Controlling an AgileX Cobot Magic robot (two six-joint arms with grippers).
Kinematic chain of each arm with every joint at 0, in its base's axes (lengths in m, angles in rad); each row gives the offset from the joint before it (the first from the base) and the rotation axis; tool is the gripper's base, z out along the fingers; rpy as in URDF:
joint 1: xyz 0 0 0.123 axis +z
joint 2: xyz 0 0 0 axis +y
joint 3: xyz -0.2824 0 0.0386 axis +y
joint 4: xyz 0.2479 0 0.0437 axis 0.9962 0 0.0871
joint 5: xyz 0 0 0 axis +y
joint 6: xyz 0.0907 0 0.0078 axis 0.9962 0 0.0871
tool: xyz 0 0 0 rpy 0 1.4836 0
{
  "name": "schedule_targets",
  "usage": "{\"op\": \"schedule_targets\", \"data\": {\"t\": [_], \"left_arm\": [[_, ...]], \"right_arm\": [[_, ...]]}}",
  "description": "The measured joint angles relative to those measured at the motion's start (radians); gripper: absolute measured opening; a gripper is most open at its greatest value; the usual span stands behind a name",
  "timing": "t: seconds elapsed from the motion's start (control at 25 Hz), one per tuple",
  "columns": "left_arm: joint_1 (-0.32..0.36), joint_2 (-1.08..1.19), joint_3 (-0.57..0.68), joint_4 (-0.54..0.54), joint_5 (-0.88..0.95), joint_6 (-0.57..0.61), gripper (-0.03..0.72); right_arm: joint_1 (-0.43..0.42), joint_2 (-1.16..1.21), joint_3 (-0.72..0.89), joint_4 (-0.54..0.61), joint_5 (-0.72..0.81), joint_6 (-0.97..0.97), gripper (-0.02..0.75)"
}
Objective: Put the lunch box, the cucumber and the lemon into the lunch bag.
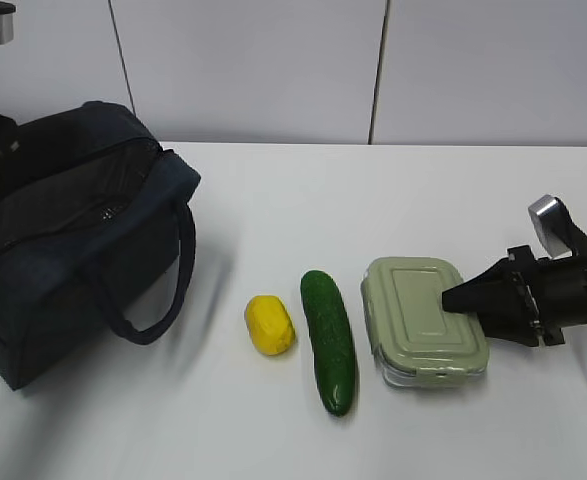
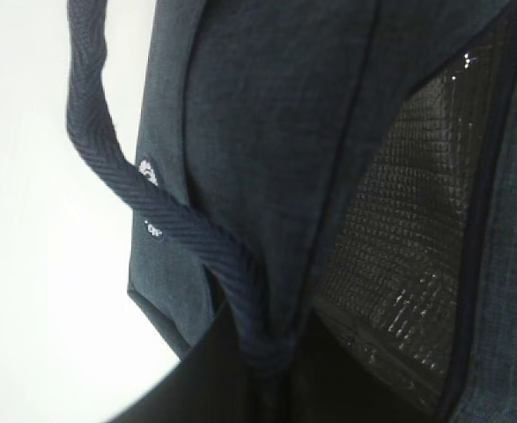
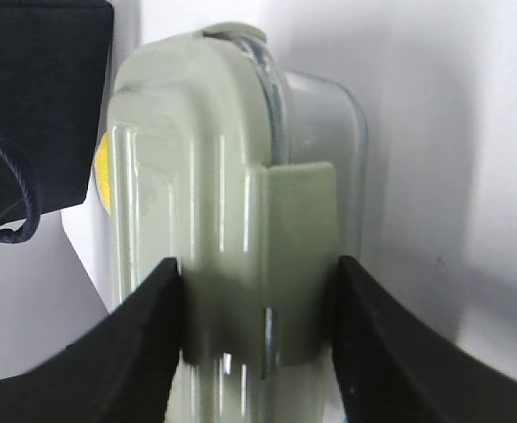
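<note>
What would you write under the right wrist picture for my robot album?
The right gripper clamps its black fingers on the green clip of the lunch box, the lemon peeking behind.

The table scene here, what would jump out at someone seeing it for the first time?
Probably the big dark navy lunch bag slumped at the left of the white table, its handle looping toward the middle. Next, the neat row in front: a yellow lemon, a glossy green cucumber and a sage-lidded lunch box. The black right gripper reaches in from the right, its fingers either side of the lid's clip.
</note>
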Motion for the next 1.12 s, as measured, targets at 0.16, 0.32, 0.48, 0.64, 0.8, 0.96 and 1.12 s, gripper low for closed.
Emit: {"op": "schedule_targets", "data": {"t": [0.16,0.32,0.48,0.64,0.8,0.96,1.12], "left_arm": [[0.000,0.000,0.000,0.000,0.000,-0.001,0.001],[0.000,0.000,0.000,0.000,0.000,-0.002,0.001],[0.000,0.000,0.000,0.000,0.000,-0.002,0.001],[0.000,0.000,0.000,0.000,0.000,-0.002,0.001],[0.000,0.000,0.000,0.000,0.000,-0.002,0.001],[0.000,0.001,0.000,-0.004,0.002,-0.002,0.001],[0.000,0.015,0.000,-0.006,0.006,-0.002,0.001]], "right_arm": [[0.000,-0.002,0.000,0.000,0.000,0.018,0.384],[0.000,-0.007,0.000,0.007,-0.006,0.030,0.384],[0.000,-0.044,0.001,0.014,-0.013,0.032,0.383],[0.000,-0.067,0.001,0.024,-0.013,0.038,0.384],[0.000,-0.087,0.001,0.029,-0.013,0.045,0.384],[0.000,-0.127,0.001,0.050,-0.013,0.054,0.383],[0.000,-0.159,0.001,0.062,-0.013,0.067,0.383]]}}
